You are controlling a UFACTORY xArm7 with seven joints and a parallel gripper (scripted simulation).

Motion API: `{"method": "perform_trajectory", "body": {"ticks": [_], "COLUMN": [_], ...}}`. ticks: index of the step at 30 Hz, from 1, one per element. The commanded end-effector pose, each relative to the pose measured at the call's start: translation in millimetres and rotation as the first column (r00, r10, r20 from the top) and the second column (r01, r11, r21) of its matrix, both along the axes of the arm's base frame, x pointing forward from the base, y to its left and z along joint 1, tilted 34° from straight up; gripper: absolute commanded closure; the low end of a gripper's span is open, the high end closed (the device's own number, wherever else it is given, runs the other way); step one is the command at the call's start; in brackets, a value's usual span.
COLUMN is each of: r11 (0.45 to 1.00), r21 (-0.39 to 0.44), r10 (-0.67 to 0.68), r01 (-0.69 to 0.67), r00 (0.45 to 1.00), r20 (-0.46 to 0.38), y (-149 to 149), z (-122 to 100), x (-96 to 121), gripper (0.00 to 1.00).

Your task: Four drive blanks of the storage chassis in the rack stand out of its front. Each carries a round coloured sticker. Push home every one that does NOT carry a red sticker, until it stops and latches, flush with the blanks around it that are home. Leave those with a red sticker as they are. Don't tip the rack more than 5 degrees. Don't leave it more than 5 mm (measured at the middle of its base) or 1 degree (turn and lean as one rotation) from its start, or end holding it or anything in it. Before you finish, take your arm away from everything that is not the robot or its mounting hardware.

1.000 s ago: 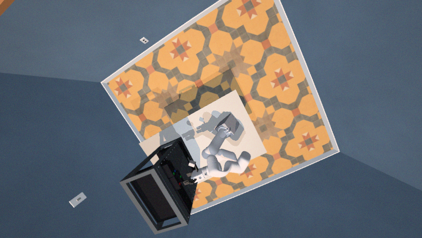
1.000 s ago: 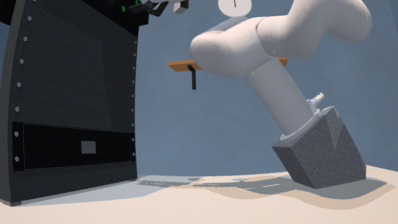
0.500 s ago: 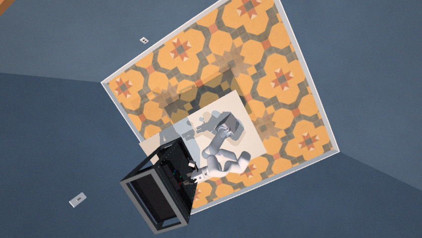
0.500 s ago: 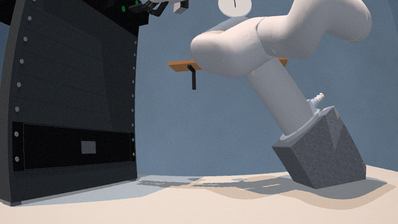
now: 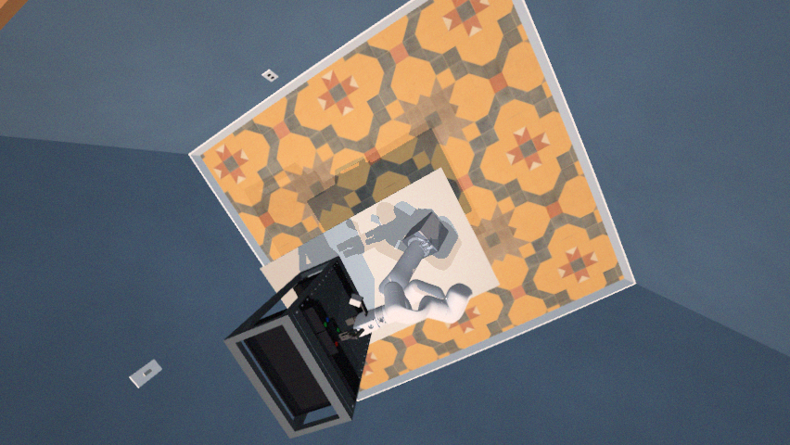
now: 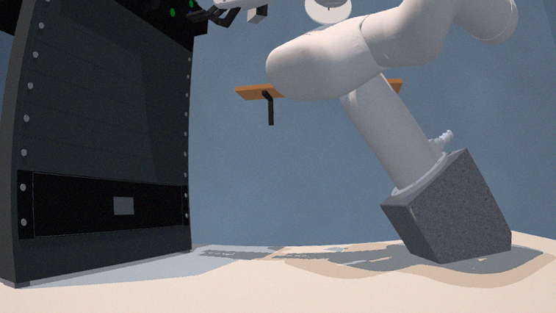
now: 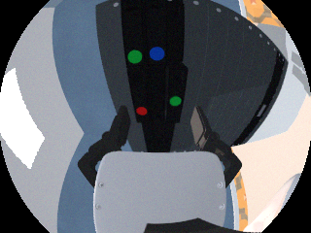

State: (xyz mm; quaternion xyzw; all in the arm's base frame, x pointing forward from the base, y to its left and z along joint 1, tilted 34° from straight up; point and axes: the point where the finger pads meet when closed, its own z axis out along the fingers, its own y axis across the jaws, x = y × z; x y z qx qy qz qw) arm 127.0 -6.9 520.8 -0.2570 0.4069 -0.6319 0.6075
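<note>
The dark rack point(image 5: 259, 381) point(image 6: 92, 102) point(image 7: 221, 72) stands on the pale table, with the storage chassis high in its front. In the wrist view the chassis front carries a green sticker point(image 7: 135, 56), a blue sticker point(image 7: 157, 53), a second green sticker point(image 7: 175, 100) and a red sticker point(image 7: 142, 111). The blank with the second green sticker stands out from its neighbours. Two green stickers point(image 6: 172, 11) point(image 6: 191, 4) also show in the exterior view. My gripper point(image 7: 160, 114) point(image 6: 206, 14) point(image 5: 348, 335) is open and empty. It sits close before the chassis front, with its fingers either side of the red and lower green stickers.
The arm's grey base block point(image 6: 446, 209) stands on the table point(image 6: 281, 300) to the right of the rack. A wooden wall shelf point(image 6: 251, 92) hangs behind the arm. A lower black panel point(image 6: 77, 204) fills the rack's bottom.
</note>
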Motion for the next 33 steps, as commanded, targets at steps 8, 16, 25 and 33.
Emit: {"method": "perform_trajectory", "body": {"ticks": [8, 16, 25, 33], "r11": [1.0, 1.0, 1.0, 1.0], "r21": [-0.007, -0.007, -0.007, -0.007], "r10": [0.006, 0.005, 0.005, 0.005], "r01": [-0.005, -0.005, -0.005, -0.005], "r00": [1.0, 1.0, 1.0, 1.0], "r20": [0.003, 0.003, 0.003, 0.003], "y": [-61, -68, -68, -68], "z": [-2, -3, -3, -3], "x": [-15, -16, -16, -16], "gripper": [0.0, 0.0, 0.0, 0.0]}}
